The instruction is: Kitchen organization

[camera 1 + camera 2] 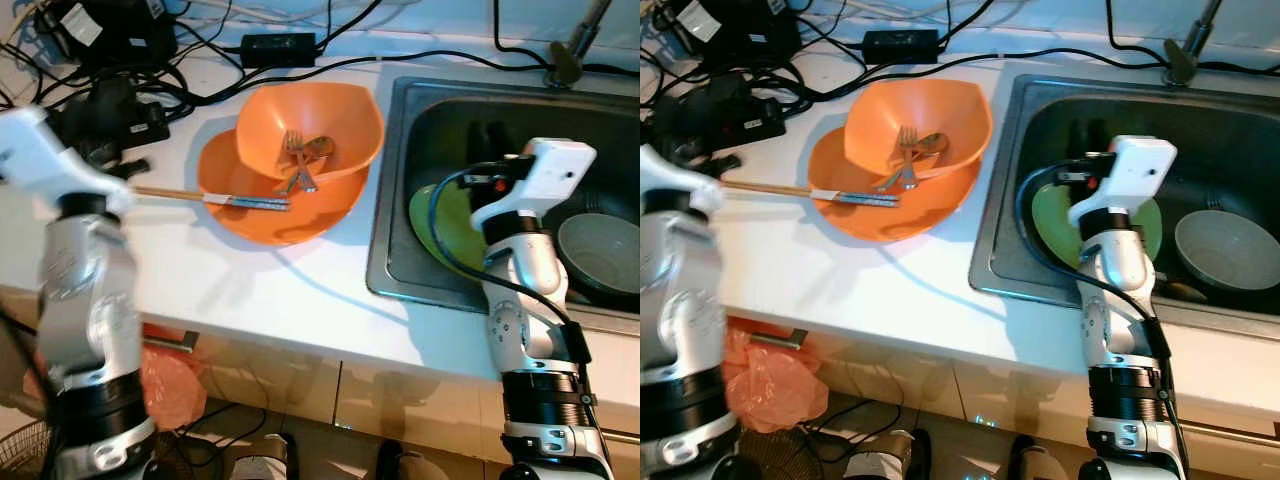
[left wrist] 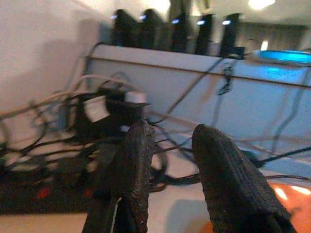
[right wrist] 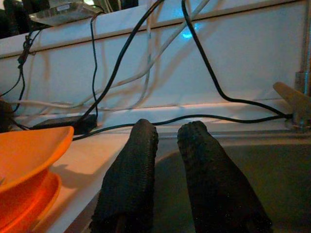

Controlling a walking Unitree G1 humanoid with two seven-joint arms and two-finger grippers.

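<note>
An orange bowl (image 1: 320,120) sits in a wider orange dish (image 1: 270,215) on the white counter, with a fork and a spoon (image 1: 296,150) inside it. Chopsticks (image 1: 200,196) lie across the dish's left rim. In the steel sink (image 1: 400,270) a green plate (image 1: 450,225) leans beside a grey bowl (image 1: 600,250). My right gripper (image 3: 167,127) hovers over the sink's left side, fingers slightly apart and holding nothing. Raised at the counter's left end near the cables is my left gripper (image 2: 172,131), open and empty.
Black cables and power adapters (image 1: 110,60) crowd the counter's back left. A faucet (image 1: 575,50) stands behind the sink. An orange plastic bag (image 1: 170,385) hangs below the counter edge. The wall runs close behind everything.
</note>
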